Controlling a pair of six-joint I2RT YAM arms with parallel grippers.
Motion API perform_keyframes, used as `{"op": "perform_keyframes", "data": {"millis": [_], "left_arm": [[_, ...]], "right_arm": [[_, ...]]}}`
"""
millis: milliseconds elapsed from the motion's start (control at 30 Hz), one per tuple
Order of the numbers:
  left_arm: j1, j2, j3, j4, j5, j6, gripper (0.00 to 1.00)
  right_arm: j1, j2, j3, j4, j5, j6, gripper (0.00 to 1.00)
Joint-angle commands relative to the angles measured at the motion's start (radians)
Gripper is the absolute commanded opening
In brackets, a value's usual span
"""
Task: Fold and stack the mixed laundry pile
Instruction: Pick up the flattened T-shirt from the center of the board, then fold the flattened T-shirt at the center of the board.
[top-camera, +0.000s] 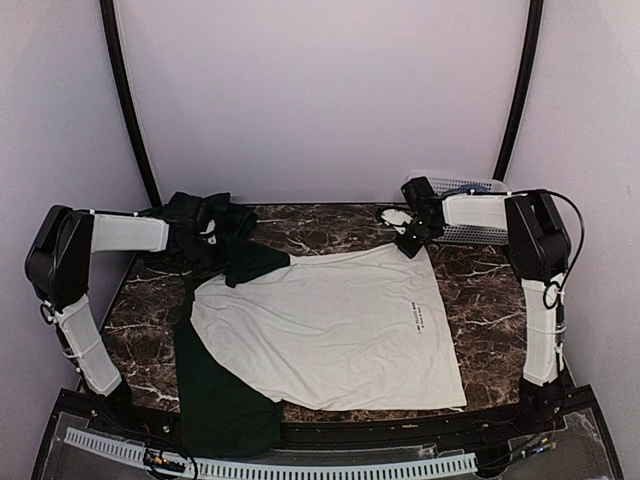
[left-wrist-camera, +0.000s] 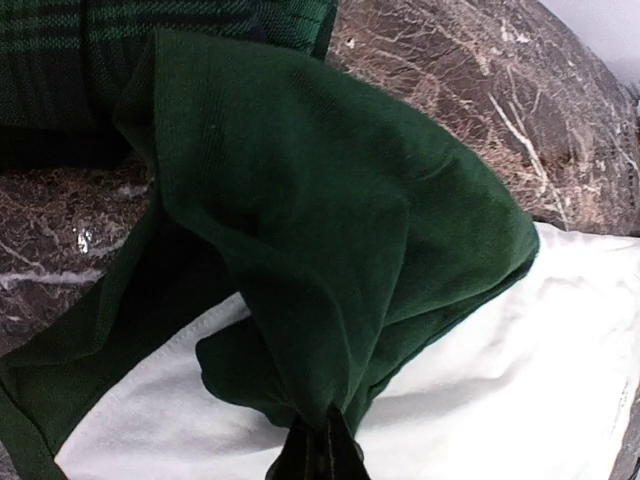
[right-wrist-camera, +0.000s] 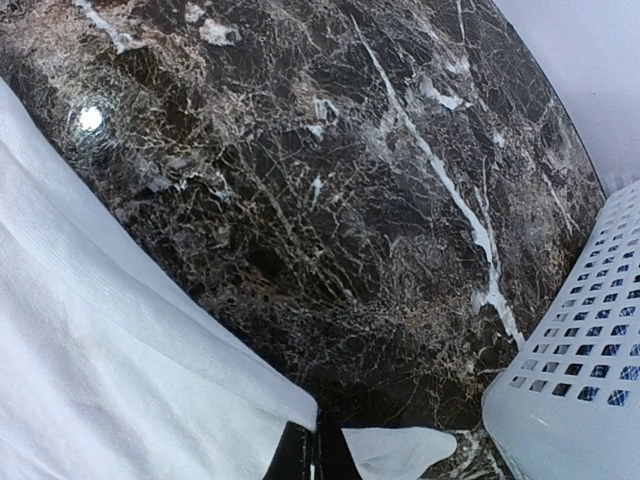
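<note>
Flattening is judged in hand: green sleeve (left-wrist-camera: 350, 250) clamped by left hand (left-wrist-camera: 318, 452), white garment (top-camera: 330, 320) corner by right hand (right-wrist-camera: 316, 452); outward tension is needed next.

We are looking at a dark brown marble table (top-camera: 480, 290) with white veins, which is filling the middle of the top view. In the upper right a white plastic lattice basket (top-camera: 468, 234) is sitting on it, near the pale lilac back wall (top-camera: 320, 90). Two black curved poles (top-camera: 128, 100) are rising at upper left and upper right. A white slotted strip (top-camera: 330, 467) is running along the bottom edge. In the right wrist view the basket's wall is showing at lower right.
</note>
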Motion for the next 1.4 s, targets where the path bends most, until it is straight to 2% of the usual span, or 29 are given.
{"op": "perform_keyframes", "data": {"millis": [0, 267, 600, 967, 1100, 1367], "left_arm": [[-0.004, -0.132, 0.038, -0.024, 0.077, -0.030, 0.00], [-0.004, -0.289, 0.031, -0.048, 0.176, -0.132, 0.00], [-0.003, -0.528, -0.088, -0.042, 0.294, -0.337, 0.00], [-0.006, -0.765, -0.264, -0.186, 0.332, -0.383, 0.00], [-0.006, -0.804, -0.360, -0.196, 0.339, -0.397, 0.00], [-0.006, -0.788, -0.524, -0.115, 0.322, -0.421, 0.00]], "right_arm": [[0.007, -0.073, -0.036, 0.036, 0.021, 0.024, 0.00], [0.019, -0.115, -0.068, 0.015, 0.064, 0.057, 0.00], [0.071, -0.264, -0.215, -0.009, 0.125, 0.126, 0.00], [0.132, -0.376, -0.375, -0.069, 0.162, 0.219, 0.00], [0.151, -0.363, -0.407, -0.089, 0.181, 0.257, 0.00], [0.190, -0.316, -0.464, -0.093, 0.192, 0.306, 0.00]]}}
